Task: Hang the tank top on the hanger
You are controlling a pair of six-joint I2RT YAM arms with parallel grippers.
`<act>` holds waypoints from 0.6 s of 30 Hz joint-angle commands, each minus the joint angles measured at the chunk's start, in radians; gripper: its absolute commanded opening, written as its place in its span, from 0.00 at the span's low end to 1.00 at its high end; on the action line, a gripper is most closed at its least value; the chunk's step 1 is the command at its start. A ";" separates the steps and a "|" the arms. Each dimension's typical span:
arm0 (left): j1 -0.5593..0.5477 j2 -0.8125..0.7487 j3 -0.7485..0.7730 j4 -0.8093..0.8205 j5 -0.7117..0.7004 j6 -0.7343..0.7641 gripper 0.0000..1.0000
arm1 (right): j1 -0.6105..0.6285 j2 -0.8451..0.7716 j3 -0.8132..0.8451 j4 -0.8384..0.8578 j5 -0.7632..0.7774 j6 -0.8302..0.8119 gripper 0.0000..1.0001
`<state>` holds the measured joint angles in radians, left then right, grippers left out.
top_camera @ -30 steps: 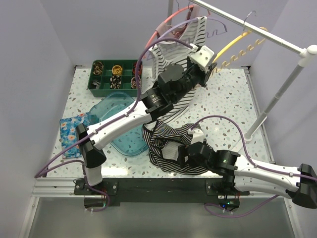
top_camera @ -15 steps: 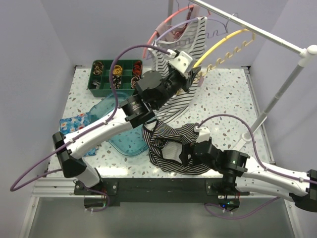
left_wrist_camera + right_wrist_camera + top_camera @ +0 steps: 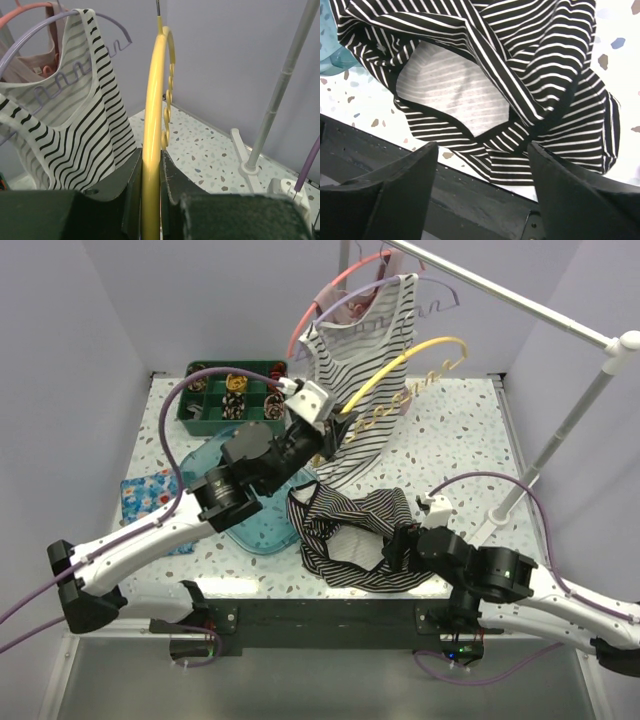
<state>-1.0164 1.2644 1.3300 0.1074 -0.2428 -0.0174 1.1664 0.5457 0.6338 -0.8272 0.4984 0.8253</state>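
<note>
The tank top [image 3: 345, 535], black with thin white stripes, lies crumpled on the table near its front edge. It fills the right wrist view [image 3: 530, 65]. My right gripper [image 3: 397, 548] is open and empty, its jaws wide apart over the top's near hem [image 3: 482, 150]. My left gripper [image 3: 333, 435] is shut on one arm of the yellow hanger [image 3: 400, 365] and holds it in the air, off the rail. In the left wrist view the hanger [image 3: 152, 100] runs up between the shut jaws of the left gripper [image 3: 151, 160].
A white tank top with black stripes [image 3: 365, 390] hangs on a lilac hanger [image 3: 30, 45] beside a pink hanger [image 3: 320, 300] on the rail [image 3: 500, 295]. The rack's pole [image 3: 560, 430] stands right. A green organizer [image 3: 215, 400], teal lid [image 3: 245, 510] and floral cloth [image 3: 140, 495] lie left.
My left arm has drawn the yellow hanger leftward and down, away from the rail. My right gripper has shifted slightly right, still open over the tank top.
</note>
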 commanded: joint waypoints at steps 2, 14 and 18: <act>0.006 -0.169 -0.061 0.017 -0.056 -0.050 0.00 | 0.003 -0.021 -0.009 -0.010 0.035 0.063 0.75; 0.004 -0.419 -0.146 -0.294 -0.075 -0.085 0.00 | -0.001 0.132 -0.062 0.227 0.232 -0.012 0.67; 0.004 -0.514 -0.176 -0.376 -0.043 -0.104 0.00 | -0.062 0.288 0.051 0.292 0.224 -0.129 0.28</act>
<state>-1.0164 0.8242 1.1748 -0.2050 -0.3016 -0.0875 1.1561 0.7219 0.5655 -0.6727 0.6533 0.8017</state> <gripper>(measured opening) 0.204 0.386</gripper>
